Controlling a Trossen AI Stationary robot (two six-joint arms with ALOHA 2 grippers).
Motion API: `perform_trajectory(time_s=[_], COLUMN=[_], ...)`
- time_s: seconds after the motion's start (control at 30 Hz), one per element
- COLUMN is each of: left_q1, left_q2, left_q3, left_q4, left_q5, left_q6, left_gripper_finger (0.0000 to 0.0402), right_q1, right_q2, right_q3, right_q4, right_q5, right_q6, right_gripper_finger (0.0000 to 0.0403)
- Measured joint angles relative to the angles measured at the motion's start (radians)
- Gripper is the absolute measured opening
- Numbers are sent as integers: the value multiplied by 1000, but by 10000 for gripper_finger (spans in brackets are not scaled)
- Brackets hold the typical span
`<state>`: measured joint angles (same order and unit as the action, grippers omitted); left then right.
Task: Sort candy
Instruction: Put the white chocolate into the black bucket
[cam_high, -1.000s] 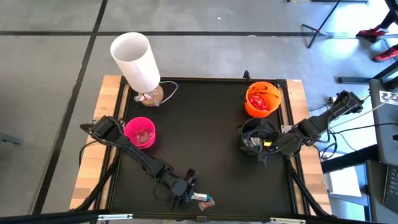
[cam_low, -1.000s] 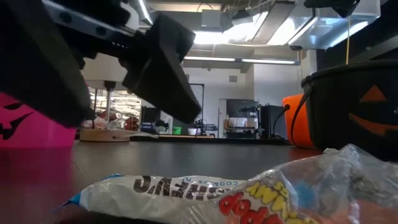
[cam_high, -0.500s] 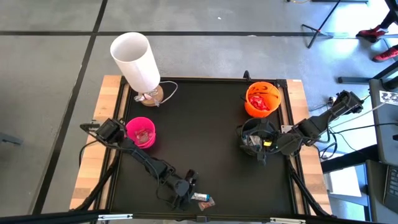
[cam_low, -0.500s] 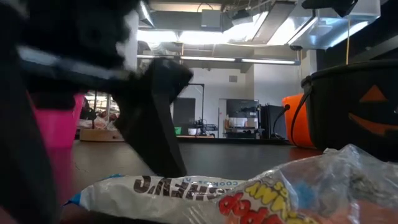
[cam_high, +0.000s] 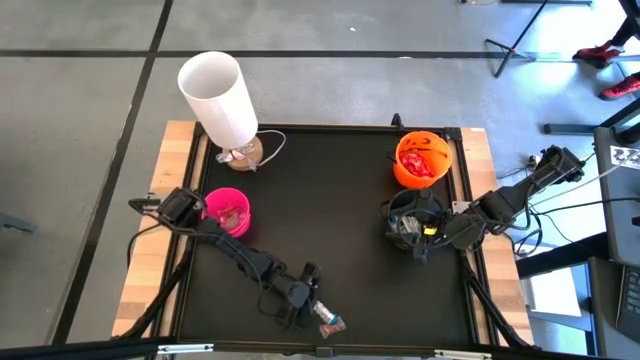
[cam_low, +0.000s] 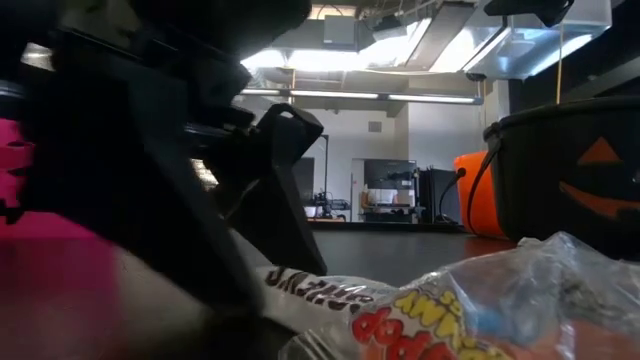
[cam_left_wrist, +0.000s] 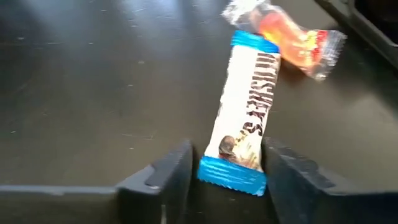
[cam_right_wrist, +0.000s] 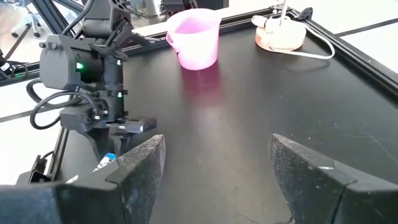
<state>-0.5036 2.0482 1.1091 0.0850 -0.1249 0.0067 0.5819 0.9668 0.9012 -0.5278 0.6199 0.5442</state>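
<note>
Nearly done, judging by the desk (cam_high: 340, 200): only two sweets left out, both at its near edge. Blue-and-white bar (cam_left_wrist: 244, 118) lying flat, one end between the left gripper (cam_left_wrist: 227, 177) fingers (cam_left_wrist: 163, 177), which flank it closely, closing in but not visibly clamped; no lift yet. Just beyond its far end, touching it, a red-and-orange wrapped candy (cam_left_wrist: 292, 38), untouched. Already sorted: red wrappers in the orange bowl (cam_high: 421, 160), something reddish in the pink bowl (cam_high: 226, 212), a few pieces in the black bowl (cam_high: 413, 222), contents hard to make out. Right gripper (cam_right_wrist: 214, 165) parked over the black bowl, fingers spread wide, holding nothing. Left to do, probably: grip the bar, carry it to its bowl, then fetch the last candy.
</note>
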Motion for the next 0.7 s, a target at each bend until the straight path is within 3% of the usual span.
perform_trajectory(time_s=[0.37, 0.47, 0.7], left_q1=[25, 34, 57], left_q2=[-14, -42, -179], left_q3=[-3, -6, -6], left_q4=[-14, -44, -107], left_q5=[-5, -34, -207], left_q6=[3, 5, 70], left_gripper_finger=[62, 45, 37], right_q1=[0, 0, 0], right_q2=[0, 0, 0], right_q3=[0, 0, 0], right_q4=[0, 1, 4], right_q5=[1, 1, 0], right_q6=[0, 0, 2], right_gripper_finger=[285, 285, 285])
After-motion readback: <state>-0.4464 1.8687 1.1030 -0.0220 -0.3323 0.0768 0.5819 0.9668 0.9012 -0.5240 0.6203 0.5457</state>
